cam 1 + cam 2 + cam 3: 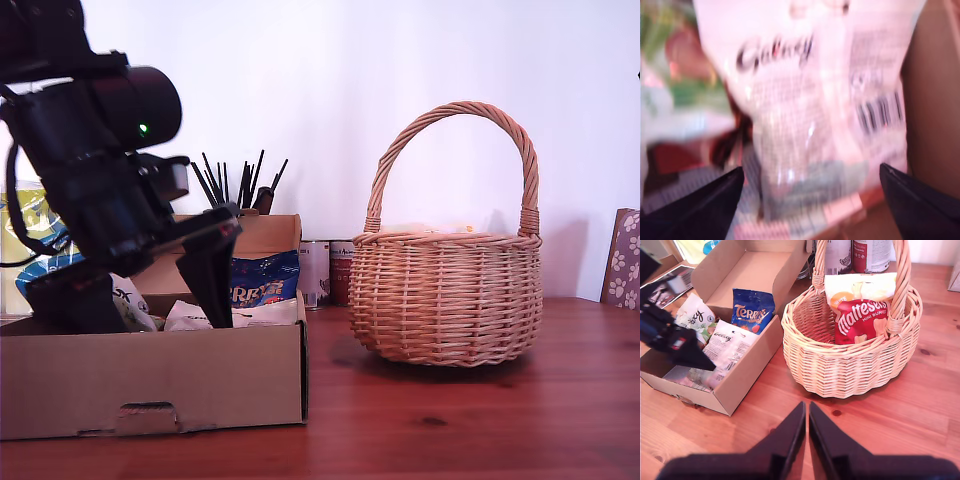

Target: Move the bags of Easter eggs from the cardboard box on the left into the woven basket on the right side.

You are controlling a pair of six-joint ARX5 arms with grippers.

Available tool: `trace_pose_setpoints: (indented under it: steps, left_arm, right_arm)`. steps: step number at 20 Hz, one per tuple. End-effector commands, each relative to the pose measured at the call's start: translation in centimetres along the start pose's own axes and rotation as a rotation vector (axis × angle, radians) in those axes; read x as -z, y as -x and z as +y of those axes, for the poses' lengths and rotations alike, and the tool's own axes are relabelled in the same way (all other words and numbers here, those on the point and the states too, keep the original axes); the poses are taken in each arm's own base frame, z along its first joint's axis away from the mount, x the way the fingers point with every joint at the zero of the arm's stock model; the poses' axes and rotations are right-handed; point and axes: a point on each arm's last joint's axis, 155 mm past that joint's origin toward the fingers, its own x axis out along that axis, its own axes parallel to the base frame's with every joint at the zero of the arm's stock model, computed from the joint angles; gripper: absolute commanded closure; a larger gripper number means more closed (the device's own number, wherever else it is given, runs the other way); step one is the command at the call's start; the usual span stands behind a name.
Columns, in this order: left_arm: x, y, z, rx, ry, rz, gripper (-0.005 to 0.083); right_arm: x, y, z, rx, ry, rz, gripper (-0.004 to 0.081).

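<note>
Box-side, my first gripper [810,187] wide over Galaxy bag [810,100]

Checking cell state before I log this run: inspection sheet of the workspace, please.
Surface: wooden table, bare in front of the basket.
Job's things: cardboard box open, holding a blue Terry's bag and two white Galaxy bags; wicker basket upright beside it, with a red Maltesers bag and a pale bag behind that.
Clutter: tins behind the basket, dark sticks behind the box, yellow-and-blue pack.
Grippers: my first gripper open over a Galaxy bag in the box; my second gripper shut, holding nothing, above the table.
Cables: black cable on the first arm.
Surroundings: white wall, patterned item at the exterior view's right edge.
</note>
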Motion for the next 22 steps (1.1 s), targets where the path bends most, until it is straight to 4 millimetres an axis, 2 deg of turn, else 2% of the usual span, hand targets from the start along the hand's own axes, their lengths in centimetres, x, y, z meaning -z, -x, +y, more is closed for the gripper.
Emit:
trace_pose_setpoints:
  steps: [1, 6, 8, 10, 12, 13, 14, 16, 22]
  left_arm:
    - [1.0, -1.3, 0.5, -0.02, 0.005, 0.044, -0.001]
    - [1.4, -2.9, 1.6, -0.06, 0.012, 0.074, -0.0008]
    - [1.1, -2.8, 1.5, -0.059, 0.01, 0.068, 0.0036]
    - [0.7, -2.6, 1.2, -0.056, 0.008, 0.06, 0.0221]
    - [0.0, -2.4, 1.0, -0.05, 0.005, 0.044, 0.0514]
    - [-0.4, -2.3, 0.7, -0.043, 0.003, 0.036, 0.0626]
    - [-0.8, -2.1, 0.4, -0.033, 0.001, 0.028, 0.0696]
    - [-1.8, -1.7, -0.1, -0.025, -0.003, 0.005, 0.0731]
    - [-3.9, 0.9, -1.8, 0.003, -0.046, -0.006, 0.0738]
  right_arm:
    - [-0.2, 0.0, 0.1, -0.002, 0.004, -0.006, 0.0782]
    - [-0.2, 0.0, 0.1, -0.002, 0.004, -0.005, 0.0782]
    - [-0.2, 0.0, 0.1, -0.003, 0.004, -0.006, 0.0782]
    - [-0.2, 0.0, 0.1, -0.003, 0.004, -0.006, 0.0782]
    - [-0.2, 0.0, 0.1, -0.003, 0.004, -0.006, 0.0782]
    - [-0.2, 0.0, 0.1, -0.002, 0.005, -0.006, 0.0782]
    - [-0.2, 0.0, 0.1, -0.002, 0.004, -0.006, 0.0782]
    - [-0.2, 0.0, 0.1, -0.002, 0.004, -0.005, 0.0782]
    - [-0.2, 0.0, 0.1, -0.002, 0.004, -0.005, 0.0782]
